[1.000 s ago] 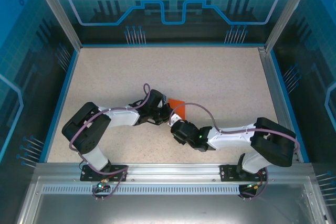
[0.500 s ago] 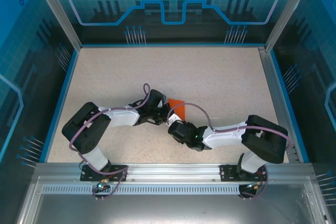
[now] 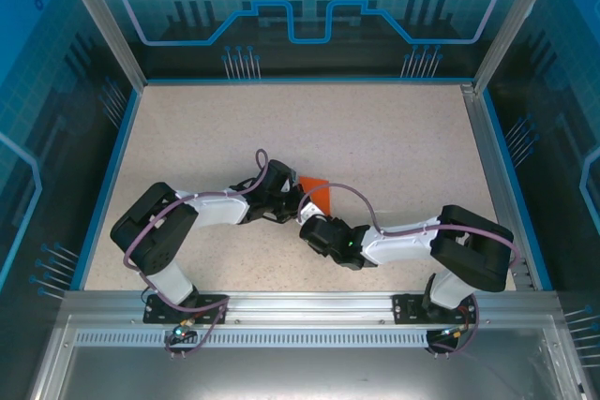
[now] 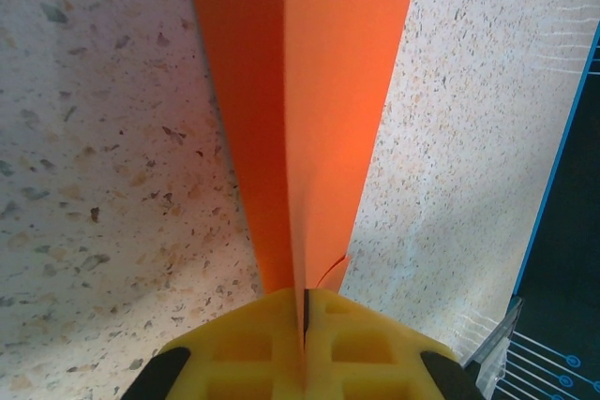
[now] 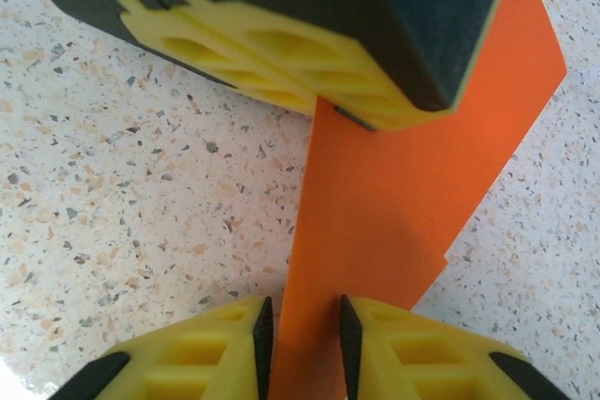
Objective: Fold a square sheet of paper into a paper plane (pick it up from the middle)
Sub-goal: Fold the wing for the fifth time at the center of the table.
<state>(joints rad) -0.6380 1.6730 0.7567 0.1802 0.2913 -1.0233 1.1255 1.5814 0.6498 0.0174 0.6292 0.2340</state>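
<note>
On the counter (image 3: 403,138), the folded orange paper (image 3: 319,196) sat mid-counter between both arms. The left pincer (image 4: 305,311) was clamped on its crease. The right pincer (image 5: 302,325) straddled the other end, jaws slightly apart, grip uncertain. Judged mid-fold; the next move called for a firm pinch, then pressing the crease.

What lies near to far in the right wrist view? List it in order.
right gripper → folded orange paper, running up from between its jaws → left gripper, clamped on the paper farther up.
</note>
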